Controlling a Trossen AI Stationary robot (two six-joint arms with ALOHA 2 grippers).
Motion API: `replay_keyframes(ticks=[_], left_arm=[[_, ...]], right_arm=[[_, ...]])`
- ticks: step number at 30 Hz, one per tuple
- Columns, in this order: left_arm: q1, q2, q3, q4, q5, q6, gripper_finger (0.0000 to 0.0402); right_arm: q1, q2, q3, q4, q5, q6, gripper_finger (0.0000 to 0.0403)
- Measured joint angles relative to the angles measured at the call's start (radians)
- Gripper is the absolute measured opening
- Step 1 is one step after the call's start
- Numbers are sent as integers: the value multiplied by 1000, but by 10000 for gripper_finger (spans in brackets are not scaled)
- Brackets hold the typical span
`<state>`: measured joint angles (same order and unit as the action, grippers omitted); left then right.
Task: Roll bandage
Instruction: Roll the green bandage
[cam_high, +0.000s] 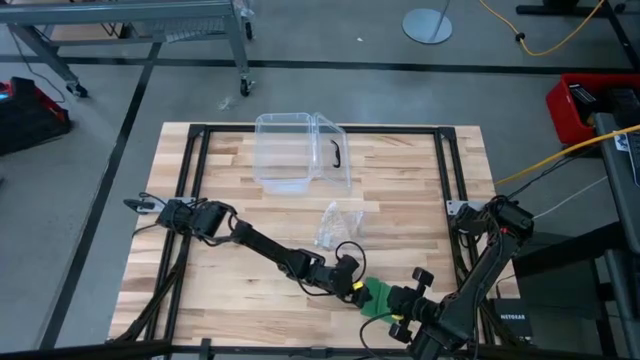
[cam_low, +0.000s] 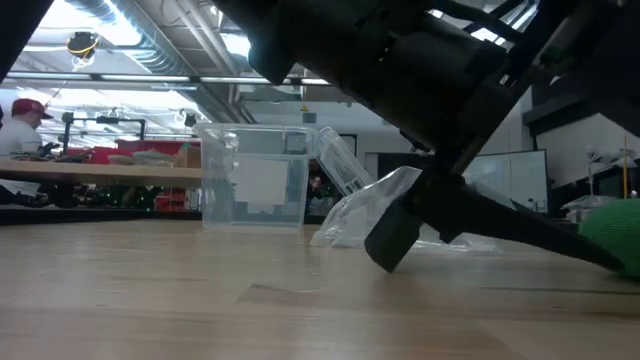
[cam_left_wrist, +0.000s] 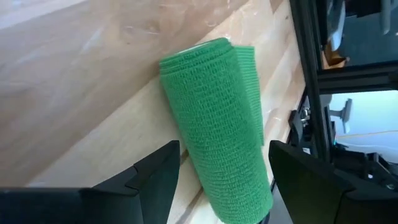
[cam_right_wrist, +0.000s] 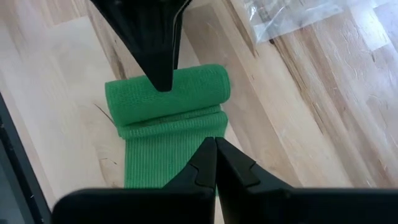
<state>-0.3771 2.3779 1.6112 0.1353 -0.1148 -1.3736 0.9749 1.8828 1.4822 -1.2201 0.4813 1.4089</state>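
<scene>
The green bandage (cam_high: 378, 297) lies on the wooden table near its front edge. It is partly wound into a short roll (cam_right_wrist: 168, 93) lying on its side, and a flat tail (cam_right_wrist: 158, 152) runs from the roll toward my right gripper. My left gripper (cam_left_wrist: 224, 146) is open and comes in low from the table's left. Its fingers (cam_left_wrist: 155, 180) stand on either side of the roll (cam_left_wrist: 217, 124). My right gripper (cam_right_wrist: 216, 142) is shut, with its tips over the tail just beside the roll. My left gripper straddles the roll's curved sides. Wood shows between one finger and the roll. The other fingertip (cam_left_wrist: 277, 152) stands right at the roll's edge, and I cannot tell whether it touches. My right gripper's shut fingertips come down slanting over the flat tail (cam_right_wrist: 202, 127), close to the roll and near one long edge. Whether they pinch the cloth, press on it or stay clear of it, I cannot tell. The tail lies flat on the table.
A clear plastic box (cam_high: 300, 150) with a black handle (cam_high: 335, 153) stands at the far middle. A crinkly clear wrapper (cam_high: 335, 225) lies between it and the bandage. Black frame rails (cam_high: 190, 200) run along the table's sides. A person sits far off in the room (cam_low: 15, 120).
</scene>
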Motion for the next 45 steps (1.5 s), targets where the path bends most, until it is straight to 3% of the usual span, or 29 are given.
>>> replay_keyframes(ticks=[5,16,23,30,35,45], left_arm=[[0,0,-2,-43,0,-5,222],[1,0,-4,-41,1,46,112],[17,0,-5,-33,11,46,63],[21,0,-6,-18,11,71,49],[26,-3,-6,-18,11,106,49],[72,-3,-6,-23,127,110,48]], right_arm=[[0,0,0,0,1,0,5],[0,0,0,5,-3,-1,5],[0,0,-2,50,-135,-2,5],[1,0,-149,299,-286,-2,5],[0,0,-279,522,-249,7,5],[-4,-8,-394,644,-331,109,5]])
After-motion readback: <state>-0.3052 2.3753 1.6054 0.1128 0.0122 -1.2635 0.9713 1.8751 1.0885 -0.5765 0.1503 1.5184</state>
